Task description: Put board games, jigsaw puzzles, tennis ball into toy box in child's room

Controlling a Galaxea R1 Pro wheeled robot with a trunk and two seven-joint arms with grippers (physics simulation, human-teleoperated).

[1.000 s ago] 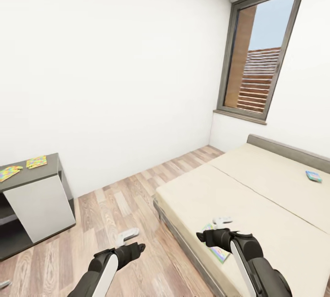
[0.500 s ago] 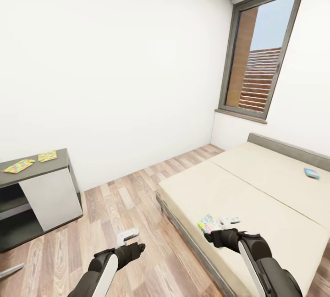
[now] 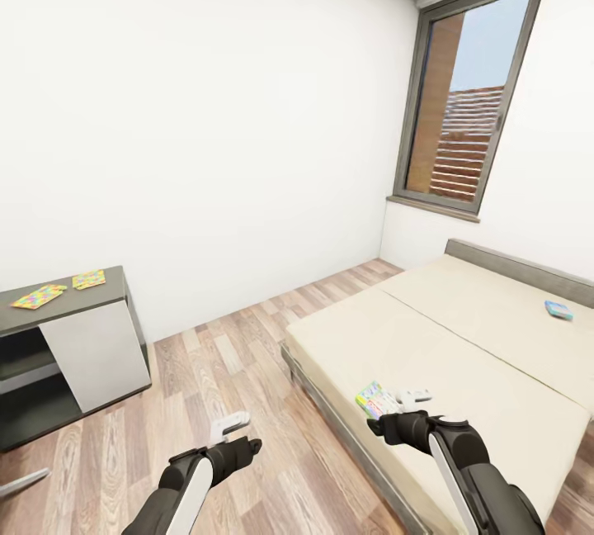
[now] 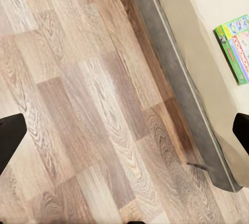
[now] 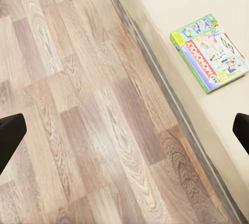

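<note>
Green-edged board game (image 5: 212,52) lies untouched on the bed (image 3: 495,329), just ahead of the right gripper (image 3: 402,411). Both grippers, left gripper (image 3: 228,434) too, spread wide, empty. Blue game (image 3: 558,310) beyond; puzzles (image 3: 62,288) on the cabinet. Nothing visibly boxed yet.

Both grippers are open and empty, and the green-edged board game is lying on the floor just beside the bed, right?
Not quite. The green-edged board game lies on the bed, near the mattress edge, not on the floor; the right wrist view shows it on the beige mattress. The left gripper and right gripper are indeed open and empty.
</note>
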